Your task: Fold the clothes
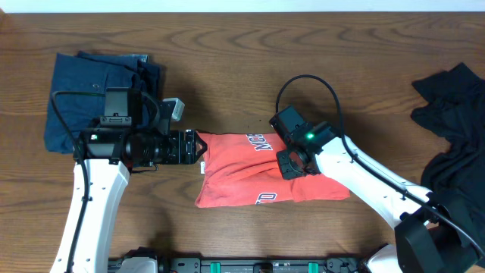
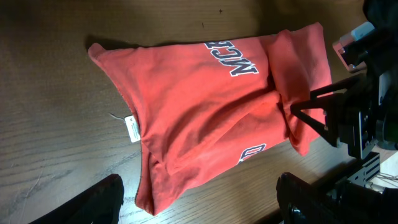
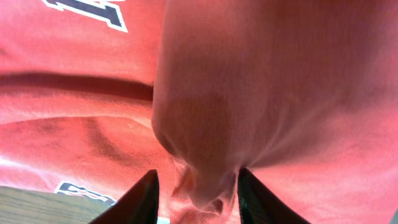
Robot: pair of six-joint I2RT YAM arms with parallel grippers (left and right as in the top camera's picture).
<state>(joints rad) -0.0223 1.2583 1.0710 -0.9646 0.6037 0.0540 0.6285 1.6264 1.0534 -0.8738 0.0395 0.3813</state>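
Looking around the coral-red T-shirt [image 1: 250,178], we see a navy garment [image 1: 91,91] far left and a black garment [image 1: 455,114] far right, both well apart from it. The shirt lies mid-table [image 1: 227,61], long axis left to right. The left gripper [image 1: 200,146] gapes empty at its left edge. The right gripper [image 3: 198,190] has its jaws parted astride a raised fold.

Wooden table [image 1: 227,45]: red T-shirt [image 1: 242,178]; navy garment [image 1: 83,91]; black garment [image 1: 455,114]

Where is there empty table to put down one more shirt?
Bare table runs along the far edge, between the navy garment and the black garment. A smaller patch lies at the near edge, in front of the red T-shirt. The left gripper and right gripper crowd the middle at the shirt.
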